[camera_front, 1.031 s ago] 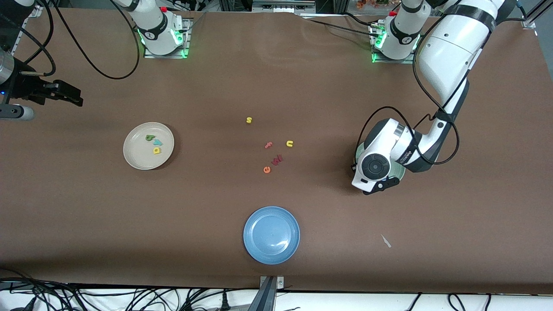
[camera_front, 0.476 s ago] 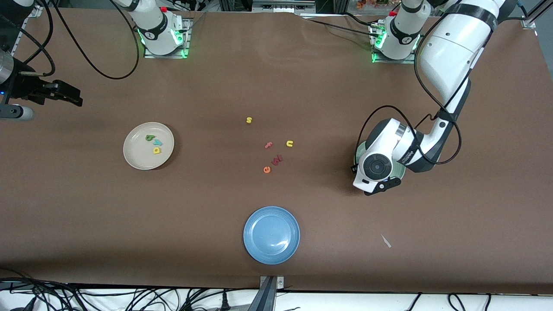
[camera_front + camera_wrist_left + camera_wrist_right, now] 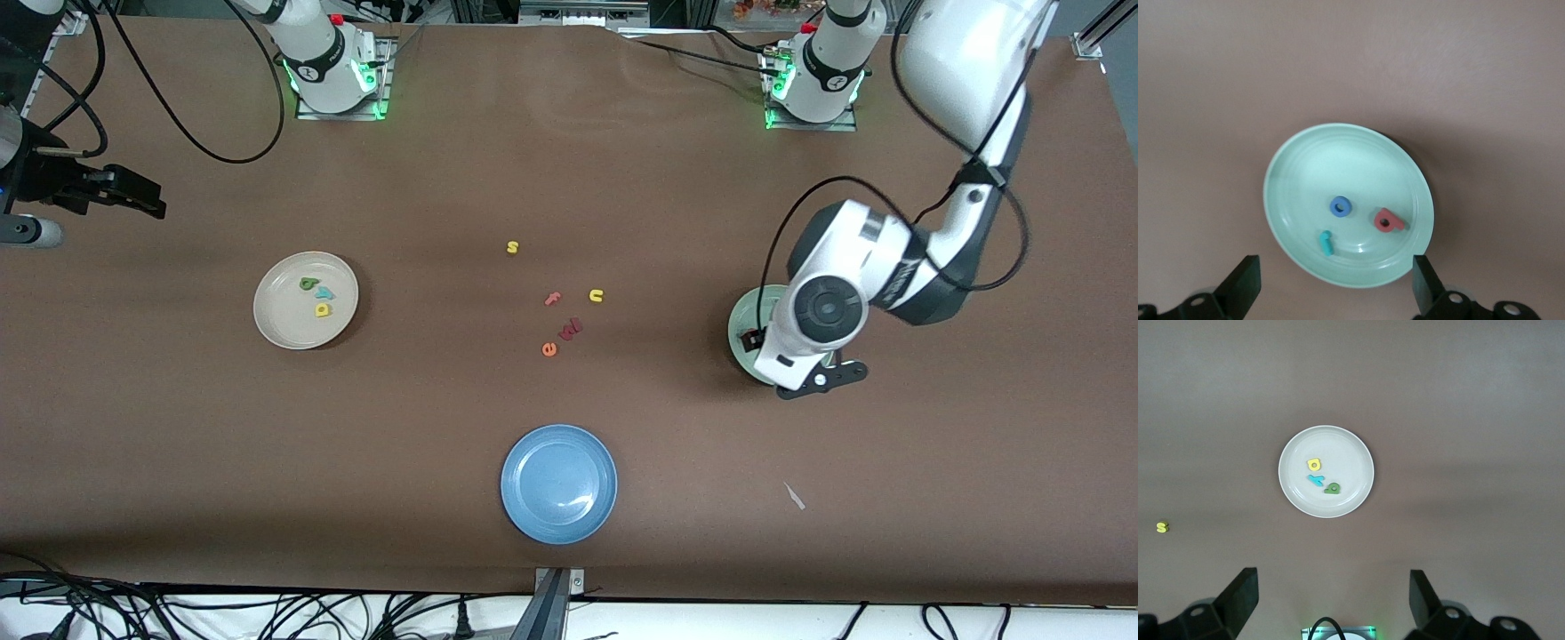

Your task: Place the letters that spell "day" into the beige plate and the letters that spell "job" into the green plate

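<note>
Black fingers of the left gripper [image 3: 1331,290] stand spread wide and empty above the green plate [image 3: 1288,183], which sits toward the left arm's end of the table. In it lie the letters that spell "job" [image 3: 1358,223]: blue o near the centre, salmon b at about 3 o'clock of it, teal j at about 7 o'clock, none touching another in the left wrist view. With all three in, the step in hand looks like a clean withdrawal; I judge it best to lift straight up, jaws kept apart, so nothing gets flicked over the shallow rim.

Toward the right arm's end, the right gripper [image 3: 1331,607] waits, also spread and empty, high over the table with the beige plate [image 3: 1355,453] in its view, where the letters that spell "day" [image 3: 1319,477] cluster. Both words appear placed.
</note>
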Controlling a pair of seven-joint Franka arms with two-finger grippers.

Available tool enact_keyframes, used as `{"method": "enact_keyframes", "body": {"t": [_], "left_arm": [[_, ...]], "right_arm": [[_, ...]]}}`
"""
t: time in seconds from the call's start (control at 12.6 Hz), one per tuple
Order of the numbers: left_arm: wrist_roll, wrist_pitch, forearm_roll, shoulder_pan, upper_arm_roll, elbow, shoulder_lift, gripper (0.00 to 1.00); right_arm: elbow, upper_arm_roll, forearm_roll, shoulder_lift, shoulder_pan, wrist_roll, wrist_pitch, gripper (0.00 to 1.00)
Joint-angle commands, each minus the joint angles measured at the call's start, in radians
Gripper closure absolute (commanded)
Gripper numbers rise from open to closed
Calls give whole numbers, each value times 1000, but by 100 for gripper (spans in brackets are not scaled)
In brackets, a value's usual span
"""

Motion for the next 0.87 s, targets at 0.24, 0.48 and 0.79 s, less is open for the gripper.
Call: {"method": "enact_keyframes", "body": {"t": [0.24, 0.48, 0.79], "left_arm": [[292, -66, -86, 31, -6, 26, -165, 0], [316, -224, -140, 31, -7, 158, -165, 0], [492, -232, -221, 103, -3, 181, -211, 0]], "right_arm": [[-21, 8, -3, -20, -16, -11, 17, 0], [-10, 8, -12, -16, -16, -11, 22, 0], [-6, 9, -15, -13, -8, -4, 48, 0]]}}
